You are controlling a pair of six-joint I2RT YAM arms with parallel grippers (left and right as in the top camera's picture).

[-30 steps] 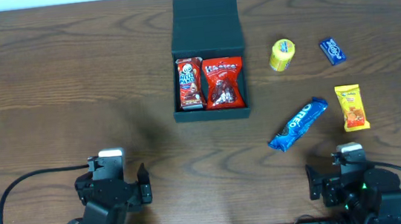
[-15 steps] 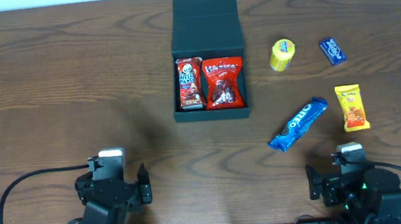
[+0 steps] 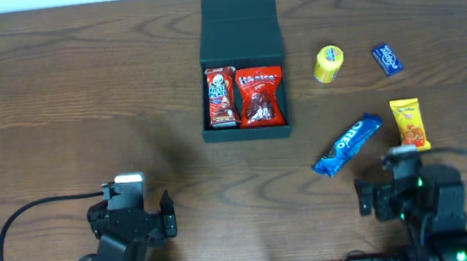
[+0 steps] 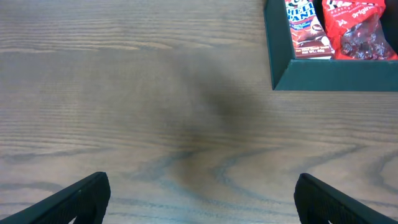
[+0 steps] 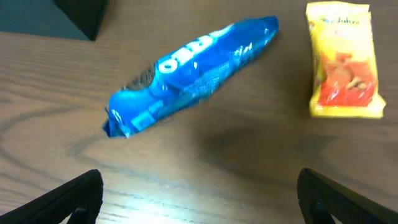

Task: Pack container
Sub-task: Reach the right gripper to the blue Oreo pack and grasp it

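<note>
Currently we log the container [image 3: 238, 26] at far centre of the desk [image 3: 83, 103], lid open, a red bag [image 3: 260, 97] inside. Left end effector [image 4: 202, 183] and right end effector [image 5: 200, 177] both gape wide, empty; a blue pack [image 5: 186, 68] lies near the right.

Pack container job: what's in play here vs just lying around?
Job: container; narrow red packet and wide red packet inside; probably next: Oreo pack, yellow-orange packet, yellow round snack, small blue packet.
Just lying about: black cable.
</note>
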